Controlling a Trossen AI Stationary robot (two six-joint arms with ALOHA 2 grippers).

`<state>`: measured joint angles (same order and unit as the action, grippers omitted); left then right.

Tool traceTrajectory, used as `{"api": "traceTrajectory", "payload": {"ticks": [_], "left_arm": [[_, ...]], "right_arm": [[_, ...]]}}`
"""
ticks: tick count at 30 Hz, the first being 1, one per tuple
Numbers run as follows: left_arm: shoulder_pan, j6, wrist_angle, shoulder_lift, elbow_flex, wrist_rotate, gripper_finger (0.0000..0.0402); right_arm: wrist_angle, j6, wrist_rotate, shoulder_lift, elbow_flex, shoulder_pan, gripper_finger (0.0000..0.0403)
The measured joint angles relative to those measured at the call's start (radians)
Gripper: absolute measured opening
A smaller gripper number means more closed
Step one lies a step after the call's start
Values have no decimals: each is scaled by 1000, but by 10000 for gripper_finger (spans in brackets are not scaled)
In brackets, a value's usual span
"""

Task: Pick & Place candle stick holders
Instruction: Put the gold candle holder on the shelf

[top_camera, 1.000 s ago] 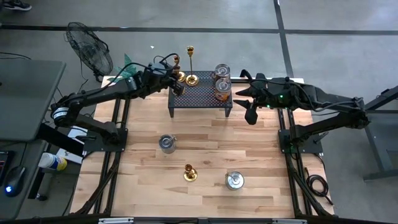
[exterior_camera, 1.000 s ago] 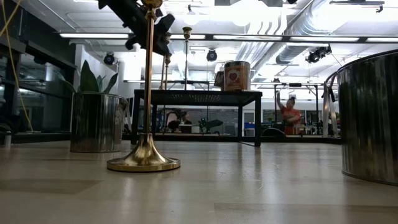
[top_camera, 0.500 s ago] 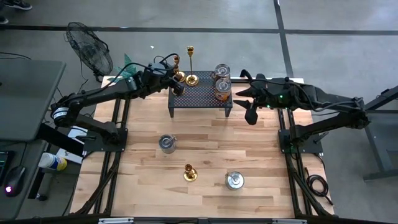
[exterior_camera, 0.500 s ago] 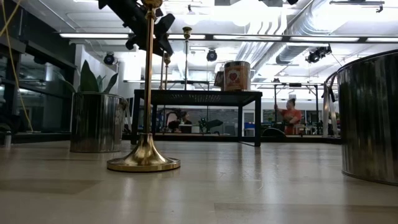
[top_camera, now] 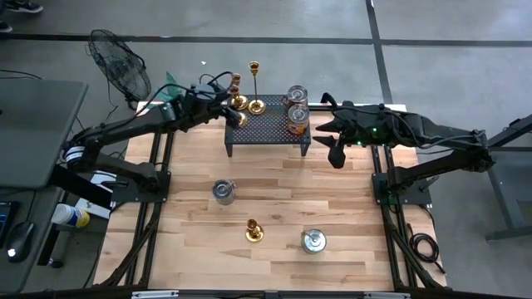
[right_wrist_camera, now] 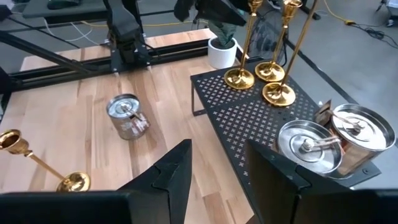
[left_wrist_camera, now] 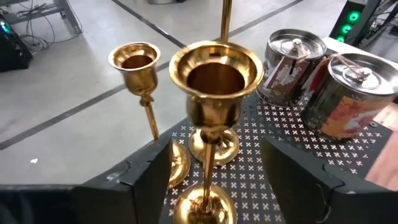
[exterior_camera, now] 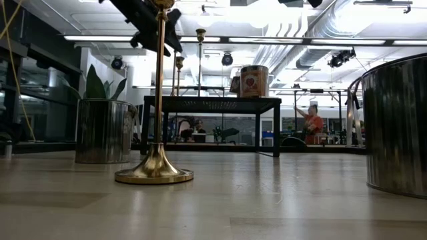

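Note:
Three gold candle stick holders stand by their round bases on the left end of a black perforated shelf [top_camera: 268, 126]: a short one [left_wrist_camera: 214, 81], another short one [left_wrist_camera: 138, 62] and a tall one [top_camera: 256, 104]. A fourth holder [top_camera: 253, 231] stands on the table's near middle. My left gripper [left_wrist_camera: 214, 168] is open at the shelf's left end. Its fingers stand on either side of the nearest holder's stem without touching it. My right gripper [top_camera: 332, 148] is open and empty off the shelf's right end.
Two tins [top_camera: 296, 108] stand on the shelf's right half. One tin [top_camera: 223, 191] stands on the table left of centre, another [top_camera: 313, 241] near the front. A potted plant [right_wrist_camera: 221, 50] and a fan [top_camera: 120, 66] stand beyond the far left corner.
My left gripper has opened from nearly closed, staying by the holders on the shelf. The holders have kept their places.

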<state>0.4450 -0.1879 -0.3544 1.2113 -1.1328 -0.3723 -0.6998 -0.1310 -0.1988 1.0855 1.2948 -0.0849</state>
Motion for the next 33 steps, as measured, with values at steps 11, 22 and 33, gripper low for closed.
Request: {"api": "traceTrajectory", "payload": {"ticks": [11, 22, 33], "left_arm": [[0, -46, -203, -141, 0, 267, 244], [-121, -103, -268, -228, 0, 440, 243], [-432, -277, -323, -221, 0, 239, 243]], "right_arm": [[-45, 5, 11, 0, 0, 0, 140], [-60, 34, 27, 0, 0, 0, 140], [-90, 34, 160, 0, 0, 0, 140]]}}
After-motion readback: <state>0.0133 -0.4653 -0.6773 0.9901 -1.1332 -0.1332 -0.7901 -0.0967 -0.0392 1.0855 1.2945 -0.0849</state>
